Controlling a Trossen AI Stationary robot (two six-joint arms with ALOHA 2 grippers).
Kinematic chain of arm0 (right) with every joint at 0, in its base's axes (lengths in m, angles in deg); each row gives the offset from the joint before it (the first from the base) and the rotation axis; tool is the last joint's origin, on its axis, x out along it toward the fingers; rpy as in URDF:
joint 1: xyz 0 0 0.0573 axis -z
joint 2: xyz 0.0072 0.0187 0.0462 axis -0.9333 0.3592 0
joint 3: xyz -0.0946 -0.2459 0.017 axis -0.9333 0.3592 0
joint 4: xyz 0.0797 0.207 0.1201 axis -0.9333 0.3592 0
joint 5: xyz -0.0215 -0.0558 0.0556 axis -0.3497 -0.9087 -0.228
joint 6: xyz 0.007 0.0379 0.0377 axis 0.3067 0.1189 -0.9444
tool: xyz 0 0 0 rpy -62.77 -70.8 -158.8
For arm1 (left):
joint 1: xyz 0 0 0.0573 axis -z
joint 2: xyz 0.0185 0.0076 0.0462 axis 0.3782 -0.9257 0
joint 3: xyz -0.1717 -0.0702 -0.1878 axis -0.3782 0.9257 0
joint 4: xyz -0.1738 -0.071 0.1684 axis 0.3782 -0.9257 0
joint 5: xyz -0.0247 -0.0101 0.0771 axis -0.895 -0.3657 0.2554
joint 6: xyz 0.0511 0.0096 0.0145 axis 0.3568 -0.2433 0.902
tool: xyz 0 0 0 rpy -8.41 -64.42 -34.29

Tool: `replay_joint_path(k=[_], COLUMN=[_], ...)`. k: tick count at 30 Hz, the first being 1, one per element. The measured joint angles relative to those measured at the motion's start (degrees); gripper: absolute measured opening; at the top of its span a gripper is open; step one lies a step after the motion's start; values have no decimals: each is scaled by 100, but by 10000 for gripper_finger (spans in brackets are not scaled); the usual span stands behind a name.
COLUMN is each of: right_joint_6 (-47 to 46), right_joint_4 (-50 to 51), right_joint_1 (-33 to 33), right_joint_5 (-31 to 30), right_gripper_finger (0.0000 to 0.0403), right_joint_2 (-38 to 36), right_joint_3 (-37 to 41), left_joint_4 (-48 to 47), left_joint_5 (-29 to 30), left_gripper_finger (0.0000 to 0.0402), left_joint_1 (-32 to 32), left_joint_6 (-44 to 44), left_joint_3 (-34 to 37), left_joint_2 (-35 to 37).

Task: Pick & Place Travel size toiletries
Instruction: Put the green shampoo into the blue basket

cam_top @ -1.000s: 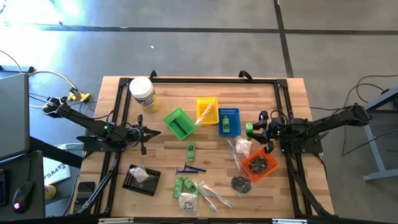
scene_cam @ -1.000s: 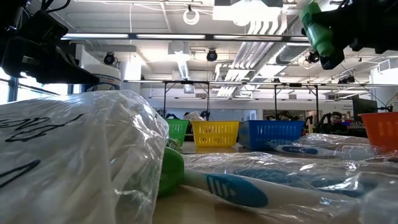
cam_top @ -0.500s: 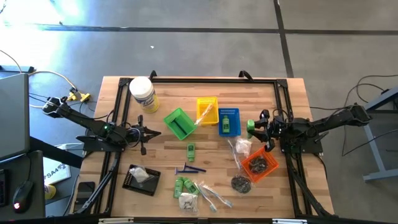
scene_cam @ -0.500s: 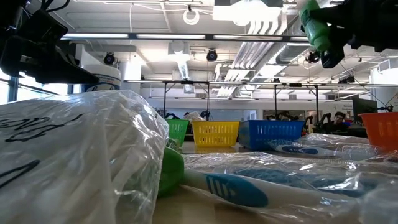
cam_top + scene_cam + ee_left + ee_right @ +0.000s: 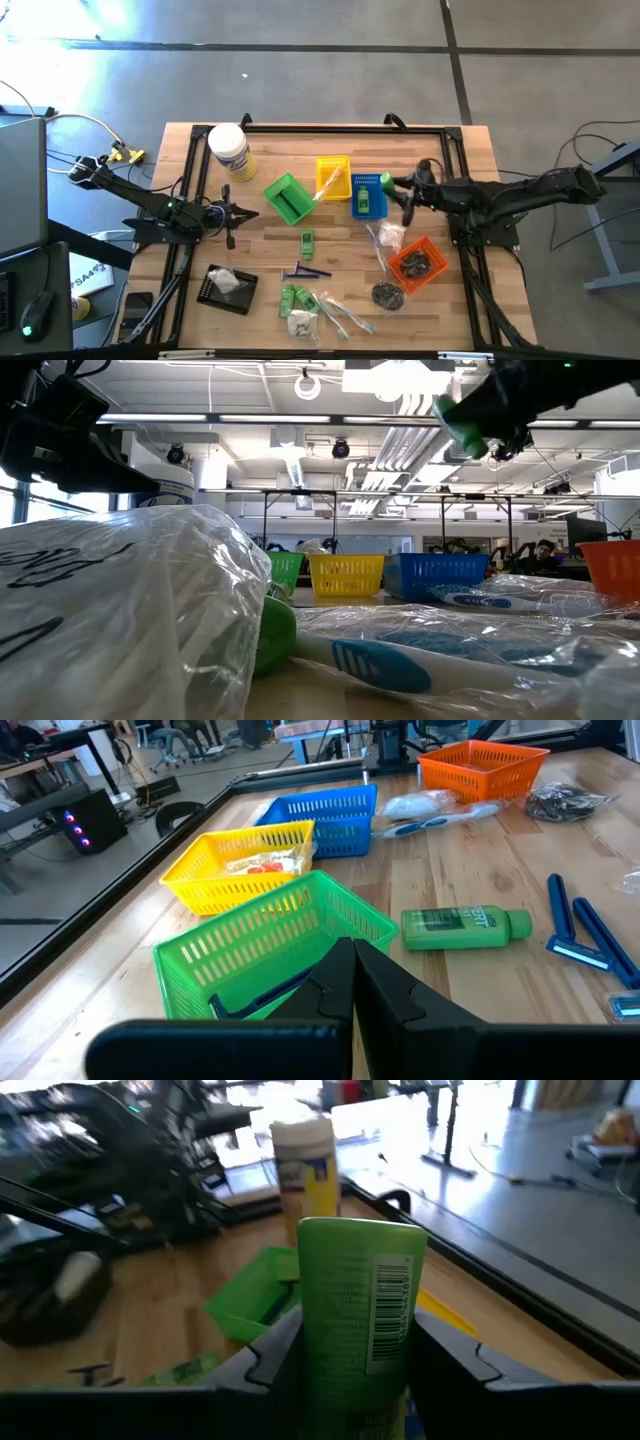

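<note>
My right gripper (image 5: 392, 184) holds a green tube (image 5: 384, 181), one of the travel size toiletries, in the air over the far end of the blue basket (image 5: 368, 197). In the right wrist view the tube (image 5: 360, 1305) stands between the two fingers. In the low view it hangs high (image 5: 462, 420). My left gripper (image 5: 235, 212) is shut on nothing beside the green basket (image 5: 287, 198), at the table's left. A green bottle (image 5: 465, 927) lies on its side on the wood. My right gripper pinches the green tube's body (image 5: 320, 1350) between its two fingers (image 5: 275, 1355), one on each side. The fingers come nearly level from the table's right side. The tube's wide flat end (image 5: 362, 1230) sticks out past them. The tube is lifted clear of table and baskets.
A yellow basket (image 5: 333, 176) stands between the green and blue ones, an orange basket (image 5: 417, 262) at the right. A white jar (image 5: 228, 150) stands far left, a black tray (image 5: 228, 288) near left. Razors (image 5: 305, 272), wrapped toothbrushes (image 5: 335, 312) and packets lie toward the near edge.
My right gripper has risen and gone toward the table's left and far edge, from beside the orange basket to over the blue basket. It has swung round sideways, staying nearly level. The green tube has gone along in its hold.
</note>
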Motion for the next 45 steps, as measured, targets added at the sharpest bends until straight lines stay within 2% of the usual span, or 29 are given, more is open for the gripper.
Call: replay_joint_path(k=[4, 9, 14, 22, 27, 34, 45], right_joint_6=[-463, -1104, -1444, -1685, -1838, -1724, -1629], right_joint_4=[598, 641, 587, -352, -363, -393, -409], right_joint_1=[692, 1447, 1912, 2167, 2178, 2177, 2176], right_joint_5=[674, 1470, 1592, 2089, 2130, 2171, 2730], right_gripper_finger=[136, 137, 136, 136, 138, 146, 218], right_joint_2=[716, 1752, 2745, 3829, 4166, 4232, 4165], right_joint_3=[-499, -612, -612, -614, -614, -616, -623], left_joint_4=[54, 72, 72, 72, 72, 72, 72], left_joint_5=[2, 2, 2, 2, 2, 2, 2], left_gripper_finger=[0, 0, 0, 0, 0, 0, 0], left_joint_1=[1, 0, 0, 0, 0, 2, 2], left_joint_6=[-2, -4, -4, -4, -4, -4, -2], left_joint_3=[0, 0, 0, 0, 0, 0, 0], left_joint_2=[0, 0, 0, 1, 0, 1, 2])
